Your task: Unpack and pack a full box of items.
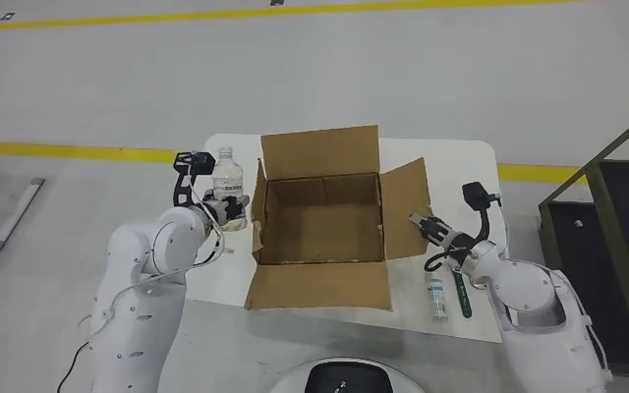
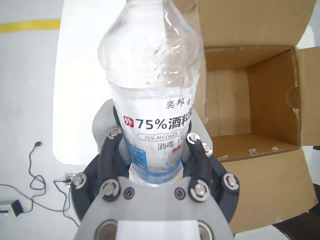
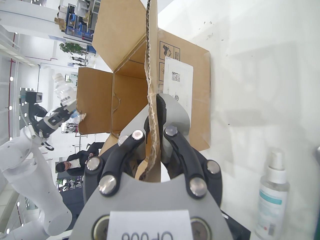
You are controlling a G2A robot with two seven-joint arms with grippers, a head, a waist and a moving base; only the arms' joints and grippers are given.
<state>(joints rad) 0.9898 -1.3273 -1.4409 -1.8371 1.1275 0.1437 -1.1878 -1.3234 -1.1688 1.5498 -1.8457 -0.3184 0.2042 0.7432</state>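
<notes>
Left wrist view: the left end effector (image 2: 153, 136) is clamped low around a clear plastic bottle (image 2: 152, 76), which stands upright just outside the open box (image 1: 324, 190). The bottle looks light, thin-walled and slick, so gripping at the label seems wise. The right end effector (image 3: 153, 132) pinches the box's flap (image 3: 151, 51).

We see a pale grey floor (image 1: 295, 79) crossed by two yellow lines (image 1: 246, 13); a white table (image 1: 444, 157) with rounded corners stands on it; a dark metal frame (image 1: 590, 231) rises to the table's right; a black cable (image 2: 42, 179) trails over the floor; beyond, we make out shelves (image 3: 75, 29), a green plant (image 3: 71, 48) and round lights (image 3: 11, 78).
</notes>
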